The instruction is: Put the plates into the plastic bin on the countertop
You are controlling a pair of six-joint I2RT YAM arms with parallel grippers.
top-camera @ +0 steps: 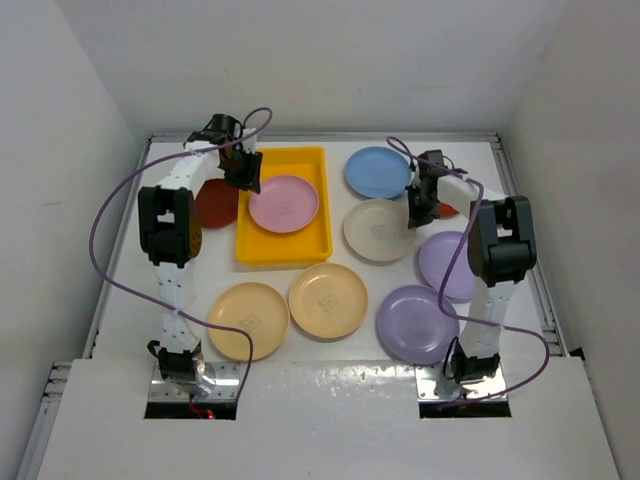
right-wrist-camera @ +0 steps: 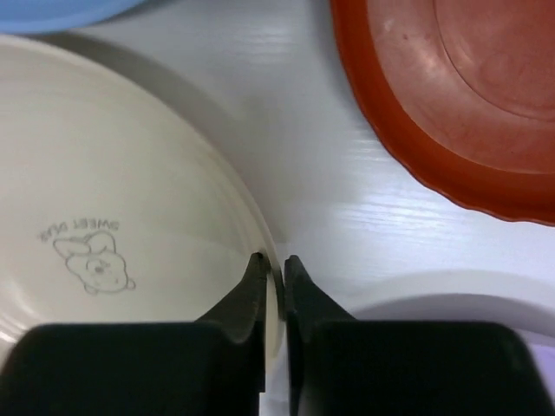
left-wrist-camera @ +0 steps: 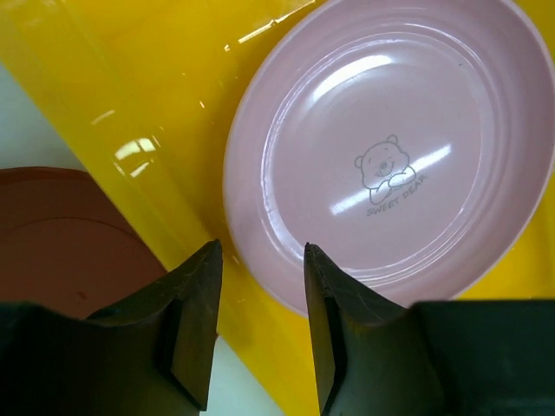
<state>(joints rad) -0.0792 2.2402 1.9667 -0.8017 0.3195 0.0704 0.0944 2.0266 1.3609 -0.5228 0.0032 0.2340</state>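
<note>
Down in the left wrist view, the round glossy pink plate [left-wrist-camera: 451,87] is showing a little bear drawing [left-wrist-camera: 386,165] with "SWEET BEAR" printed under it. It's lying inside the bright yellow shallow plastic bin [left-wrist-camera: 156,104]. The left gripper [left-wrist-camera: 260,251] is hanging right over the plate's near edge and the bin's rim, fingers partly spread and gripping nothing. A small dark red round plate [left-wrist-camera: 61,234] is sitting just outside the bin on that side.

Over on the right, the round cream plate [right-wrist-camera: 113,173] is carrying the same bear and wording, reading upside down from that wrist camera. The right gripper [right-wrist-camera: 274,260] is pinching that plate's rim, fingers nearly together with just the thin edge between them. Another dark red plate [right-wrist-camera: 468,95] is lying near it on the flat white countertop [right-wrist-camera: 286,113], apart from the cream one. A light blue plate [right-wrist-camera: 52,10] is peeking in at the far corner.
</note>
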